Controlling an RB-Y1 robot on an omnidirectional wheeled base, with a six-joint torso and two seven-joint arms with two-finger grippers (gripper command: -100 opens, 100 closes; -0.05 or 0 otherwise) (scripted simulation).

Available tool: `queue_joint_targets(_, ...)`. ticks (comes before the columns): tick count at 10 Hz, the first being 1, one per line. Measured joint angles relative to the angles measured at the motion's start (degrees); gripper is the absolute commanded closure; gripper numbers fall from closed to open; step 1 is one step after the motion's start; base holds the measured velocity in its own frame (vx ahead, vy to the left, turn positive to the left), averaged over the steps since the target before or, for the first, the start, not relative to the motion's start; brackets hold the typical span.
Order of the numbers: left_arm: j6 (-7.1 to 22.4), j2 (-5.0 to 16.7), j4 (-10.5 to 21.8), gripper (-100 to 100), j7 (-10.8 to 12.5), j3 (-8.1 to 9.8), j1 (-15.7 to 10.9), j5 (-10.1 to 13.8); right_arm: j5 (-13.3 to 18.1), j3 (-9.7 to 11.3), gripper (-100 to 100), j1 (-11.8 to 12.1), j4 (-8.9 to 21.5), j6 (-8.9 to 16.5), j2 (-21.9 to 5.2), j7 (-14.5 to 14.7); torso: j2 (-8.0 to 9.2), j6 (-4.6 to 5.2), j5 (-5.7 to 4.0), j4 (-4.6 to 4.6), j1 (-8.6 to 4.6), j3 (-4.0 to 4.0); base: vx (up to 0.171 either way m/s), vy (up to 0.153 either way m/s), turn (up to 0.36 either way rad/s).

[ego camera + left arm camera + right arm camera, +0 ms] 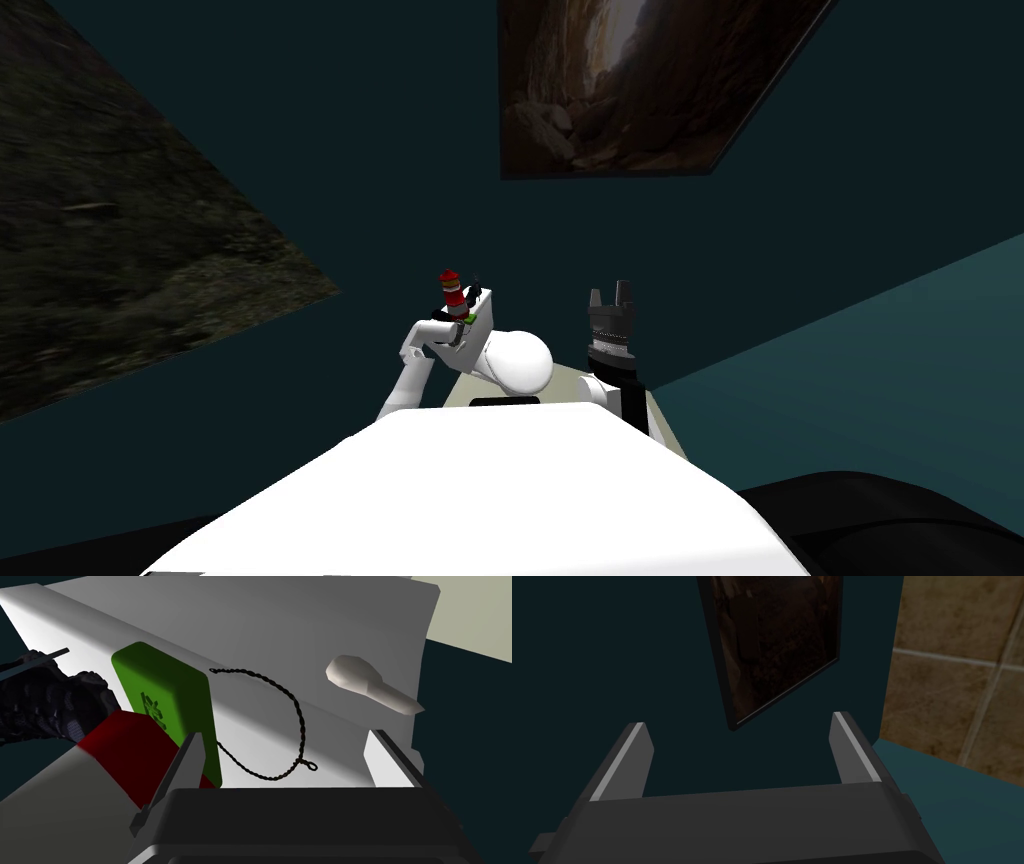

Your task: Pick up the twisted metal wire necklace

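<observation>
The left tool [286, 734] hangs over a white desk [300, 626] with its two fingers spread. The twisted wire necklace [302, 726] lies flat on the desk in the gap between them. It is a thin black cord of wound strands, laid in an open curve. One end finishes in a small eye near the tool's body, and the other end trails away on the far side. Just beside the necklace stands a green tile [165, 701] with a darker green character on its face, and the cord's near bend runs right along the tile's edge. One finger [187, 761] of the left tool rises in front of that tile. Touching the tile on its other side is a red-and-white banded object [125, 748], and past that sits a black, rough-textured object [45, 701] with a thin rod sticking out of it. On the side of the necklace opposite the tile, well apart from it, an off-white piece with a rounded head and tapering handle [365, 683] lies on the desk. From the head camera the desk [482, 312] shows left of centre at the end of the bent left arm, with the banded object [452, 292] upright on it. The right tool [610, 292] is raised to the right of the desk, its fingers spread with nothing between them [738, 719].
</observation>
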Motion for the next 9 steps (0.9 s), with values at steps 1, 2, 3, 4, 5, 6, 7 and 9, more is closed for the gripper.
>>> queue_joint_targets(1, -0.9, 0.1, 0.9, -100, 0.1, 0.11, -0.2, 0.0, 0.0, 0.0, 0, 0.0, 0.0, 0.0, 0.0, 0.0, 0.0, 0.0, 0.0, 0.0, 0.0, 0.0, 0.0, 0.0, 0.0)
queue_joint_targets(2, -1.1, 0.1, 1.0, 100, 0.1, 0.13, -0.2, 0.0, 0.0, 0.0, 0, 0.0, 0.0, 0.0, 0.0, 0.0, -0.01, 0.0, 0.0, 0.0, -0.01, 0.0, 0.0, 0.0, 0.0)
queue_joint_targets(3, -1.1, 0.1, 1.0, 100, 0.1, 0.13, -0.2, 0.0, 0.0, 0.0, 0, 0.0, 0.0, 0.0, 0.0, 0.0, -0.02, 0.0, 0.0, 0.0, -0.02, -0.01, -0.009, -0.001, 0.014)
queue_joint_targets(4, -0.9, 0.1, 1.1, 100, 0.1, 0.11, 0.0, 0.0, 0.0, 0.0, 0, 0.0, 0.0, 0.0, 0.0, 0.0, -0.07, 0.06, -0.06, 0.12, -0.05, 0.02, 0.0, 0.0, 0.0)
queue_joint_targets(5, -1.0, 0.1, 1.1, 100, 0.1, 0.11, 0.0, 0.0, 0.0, 0.0, 0, 0.0, 0.0, 0.0, 0.0, 0.0, -0.07, 0.04, -0.06, 0.08, -0.07, 0.01, 0.0, 0.0, 0.0)
queue_joint_targets(6, -1.0, 0.1, 1.1, 100, 0.1, 0.11, 0.0, 0.0, 0.0, 0.0, 0, 0.0, 0.0, 0.0, 0.0, 0.0, -0.08, 0.04, -0.06, 0.09, -0.08, 0.01, 0.0, 0.0, 0.0)
queue_joint_targets(7, -1.0, 0.1, 1.1, 0, 0.1, 0.11, 0.0, 0.0, 0.0, 0.0, 0, 0.0, 0.0, 0.0, 0.0, 0.0, -0.08, 0.04, -0.06, 0.08, -0.08, 0.0, 0.0, 0.0, 0.0)
queue_joint_targets(9, -0.3, 0.0, 0.1, 100, 0.0, 0.0, 0.2, 0.0, 0.0, 0.0, 0, 0.0, 0.0, 0.0, 0.0, 0.0, -0.09, 0.03, -0.07, 0.09, -0.1, 0.0, 0.013, -0.004, 0.033)
